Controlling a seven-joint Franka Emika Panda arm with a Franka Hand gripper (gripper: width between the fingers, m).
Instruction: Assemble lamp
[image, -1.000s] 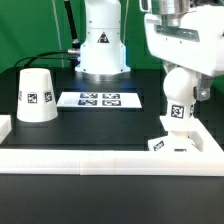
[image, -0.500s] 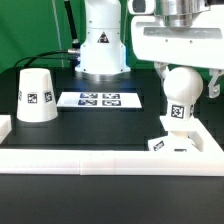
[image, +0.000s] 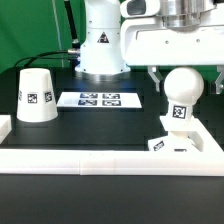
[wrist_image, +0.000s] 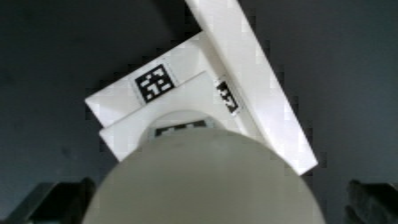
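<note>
The white bulb (image: 182, 88) stands upright with its stem in the square base (image: 172, 143) at the exterior view's right. Its round head sits between the fingers of my gripper (image: 185, 80), which is open; both fingers stand apart from the head. In the wrist view the bulb head (wrist_image: 199, 175) fills the near part of the picture, with the tagged base (wrist_image: 164, 88) below it and the dark fingertips (wrist_image: 68, 200) at either side. The cone shade (image: 37, 95) stands alone at the exterior view's left.
The marker board (image: 100, 99) lies flat in the middle of the black table. A white raised border (image: 100, 159) runs along the front, and the base rests against it. The arm's white pedestal (image: 103, 45) stands at the back.
The fingers have stayed open. The hand has turned in place; the bulb stays upright on the base.
</note>
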